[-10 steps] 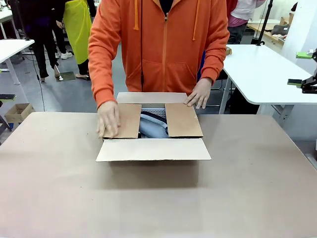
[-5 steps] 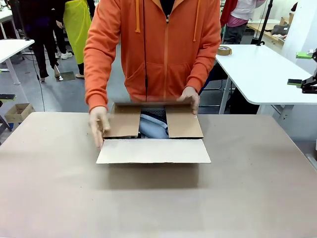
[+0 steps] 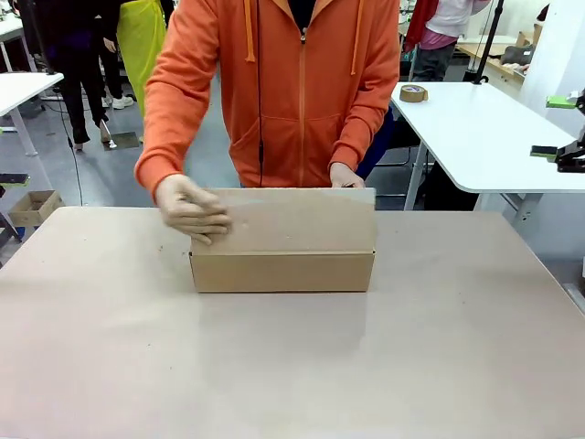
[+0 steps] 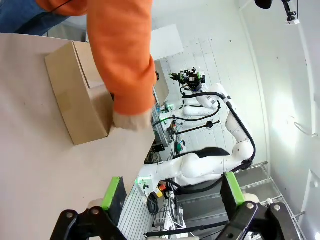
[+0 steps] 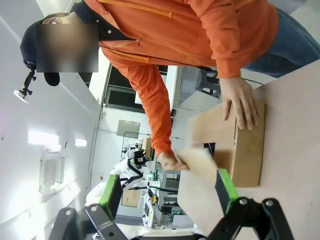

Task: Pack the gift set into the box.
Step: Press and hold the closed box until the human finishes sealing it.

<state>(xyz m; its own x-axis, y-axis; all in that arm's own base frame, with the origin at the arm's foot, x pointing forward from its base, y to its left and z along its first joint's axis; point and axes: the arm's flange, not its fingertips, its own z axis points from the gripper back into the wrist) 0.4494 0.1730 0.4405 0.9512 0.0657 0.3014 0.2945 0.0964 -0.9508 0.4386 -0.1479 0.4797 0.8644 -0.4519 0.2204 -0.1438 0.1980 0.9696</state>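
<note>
The box (image 3: 282, 271) stands at the middle of the table, near its far edge. A person in an orange hoodie holds its near flap (image 3: 292, 219) raised upright, one hand (image 3: 190, 208) on the flap's left corner and the other hand (image 3: 345, 175) behind the box. The gift set is hidden inside. In the left wrist view the box (image 4: 75, 97) lies far off under the orange sleeve, and my left gripper (image 4: 172, 192) is open and holds nothing. The right wrist view has the box (image 5: 247, 152) with a hand (image 5: 240, 102) on top, and my right gripper (image 5: 167, 192) is open and holds nothing.
The brown table (image 3: 292, 366) is bare in front of the box. A white table (image 3: 484, 133) at the back right carries a roll of tape (image 3: 413, 92). A small open carton (image 3: 32, 207) sits on the floor at the left. People stand farther back.
The person folded the far flap over the side flaps, then swung the near flap up from lying flat outward. The gap that showed the contents is still partly open.
</note>
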